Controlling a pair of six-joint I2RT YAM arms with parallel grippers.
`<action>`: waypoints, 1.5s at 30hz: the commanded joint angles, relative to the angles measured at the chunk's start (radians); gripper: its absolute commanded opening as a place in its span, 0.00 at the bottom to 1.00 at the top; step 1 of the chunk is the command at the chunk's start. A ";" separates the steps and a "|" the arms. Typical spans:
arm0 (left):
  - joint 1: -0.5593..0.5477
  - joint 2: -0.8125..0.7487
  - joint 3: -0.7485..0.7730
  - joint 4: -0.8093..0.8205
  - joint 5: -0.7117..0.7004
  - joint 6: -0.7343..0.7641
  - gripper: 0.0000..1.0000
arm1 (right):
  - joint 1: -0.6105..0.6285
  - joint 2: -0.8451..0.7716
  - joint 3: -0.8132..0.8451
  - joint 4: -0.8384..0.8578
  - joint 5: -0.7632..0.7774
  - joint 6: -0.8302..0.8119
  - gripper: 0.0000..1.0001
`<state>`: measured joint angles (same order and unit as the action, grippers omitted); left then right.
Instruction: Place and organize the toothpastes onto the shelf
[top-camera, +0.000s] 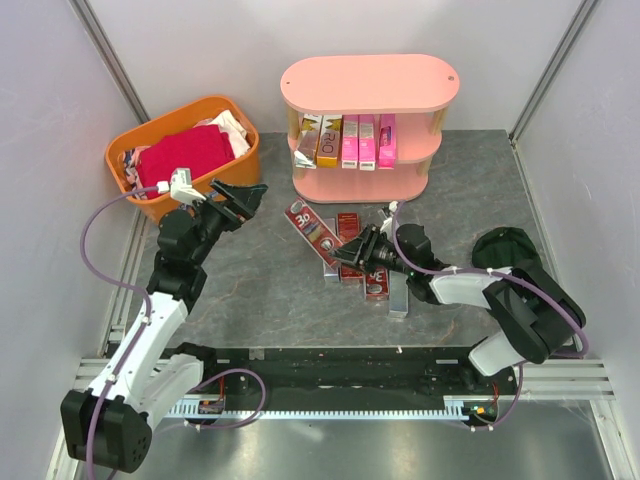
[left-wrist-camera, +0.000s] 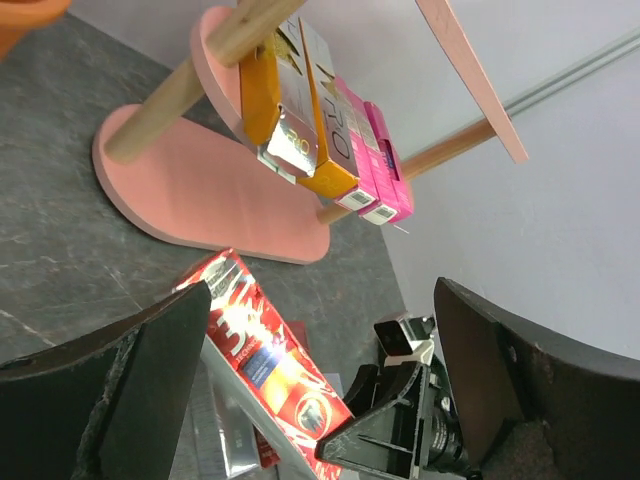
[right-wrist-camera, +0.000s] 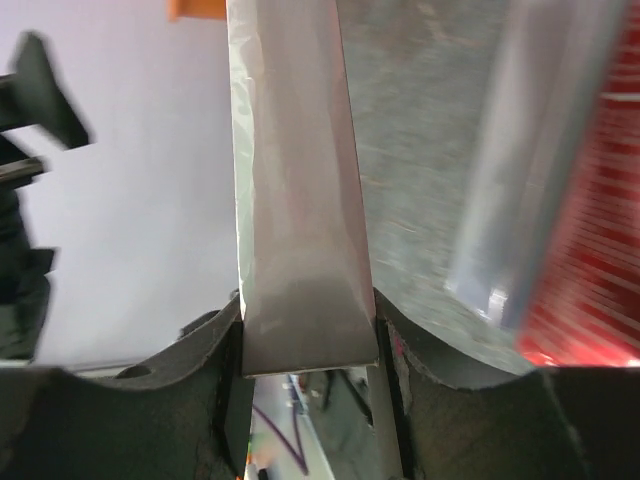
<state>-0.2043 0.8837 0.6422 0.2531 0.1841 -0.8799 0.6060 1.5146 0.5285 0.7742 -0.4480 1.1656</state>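
Top cam view: the shelf sits at 12 o'clock on the table, with a row of cartons standing on its middle tier. The basket is over at 10 o'clock, left of the shelf, with a cloth lying in it. The loose cartons are heaped dead centre, just in front of the shelf. The left gripper hangs between basket and heap. The right gripper is over the heap, arm off toward 4 o'clock, with one carton between its fingers.
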 joint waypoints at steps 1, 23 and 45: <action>0.002 -0.031 0.034 -0.072 -0.077 0.101 1.00 | -0.037 -0.085 -0.004 -0.082 0.018 -0.095 0.03; 0.002 0.023 0.031 -0.015 -0.035 0.075 1.00 | -0.353 0.001 0.016 0.031 0.092 -0.077 0.00; 0.002 0.038 0.047 0.000 -0.005 0.073 1.00 | -0.554 0.398 0.310 0.116 0.124 0.020 0.01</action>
<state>-0.2043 0.9176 0.6453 0.2039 0.1673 -0.8318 0.0807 1.8786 0.7475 0.8268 -0.3138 1.1770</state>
